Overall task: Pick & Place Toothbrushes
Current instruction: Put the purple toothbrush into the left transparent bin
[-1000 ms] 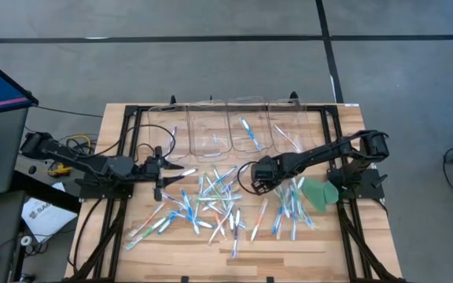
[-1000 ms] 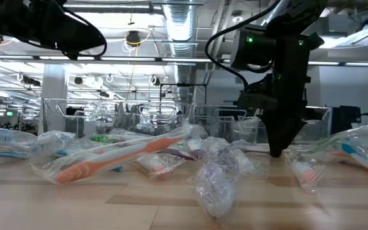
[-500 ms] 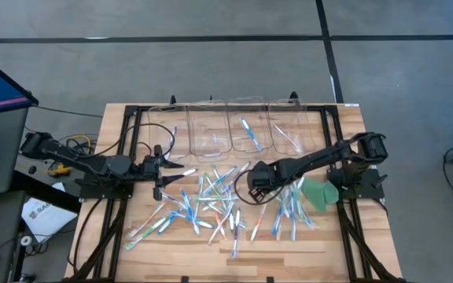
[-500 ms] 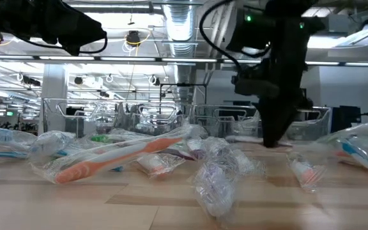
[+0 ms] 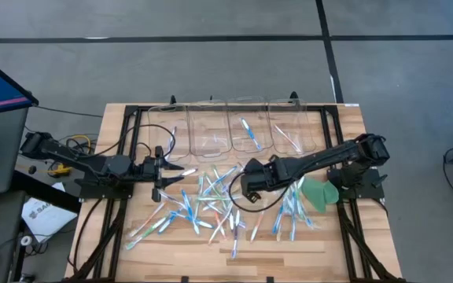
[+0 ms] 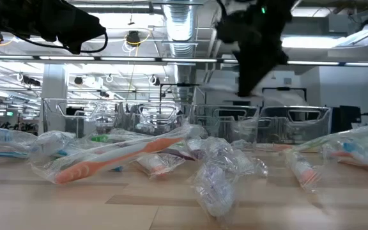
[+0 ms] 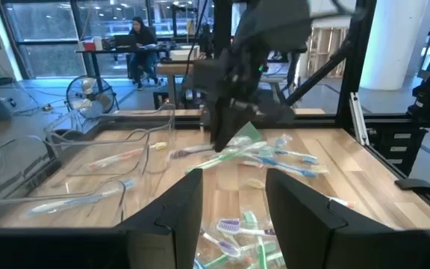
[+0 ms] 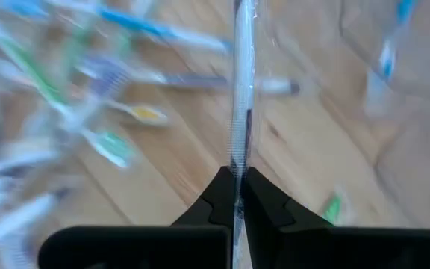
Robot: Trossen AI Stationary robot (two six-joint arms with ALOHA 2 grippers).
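Dozens of wrapped toothbrushes (image 5: 211,206) lie scattered across the middle of the wooden table (image 5: 344,244); they also show in the low view (image 6: 120,153). My right gripper (image 5: 246,183) hangs above the right part of the pile, pointing steeply down, shut on one clear-wrapped toothbrush (image 8: 242,90). In the low view it is high at the top (image 6: 251,70). My left gripper (image 5: 182,170) stands open and level above the pile's left edge, with nothing between its fingers (image 7: 234,217). My right gripper pinches the wrapped toothbrush (image 8: 237,173) partway along between its two fingertips (image 8: 216,196). The fingers come from above, slanting down. The toothbrush lies crosswise to the fingers, roughly level, lifted clear of the table.
A row of clear plastic bins (image 5: 234,130) stands along the far side, some with a toothbrush inside. A green cloth (image 5: 319,192) lies at the right, near my right arm. Black frame rails (image 5: 116,157) run along both sides of the table.
My right gripper has risen from the tabletop and gone a little toward the table's left, turning as it went. The toothbrush it holds has come up with it, clear of the pile.
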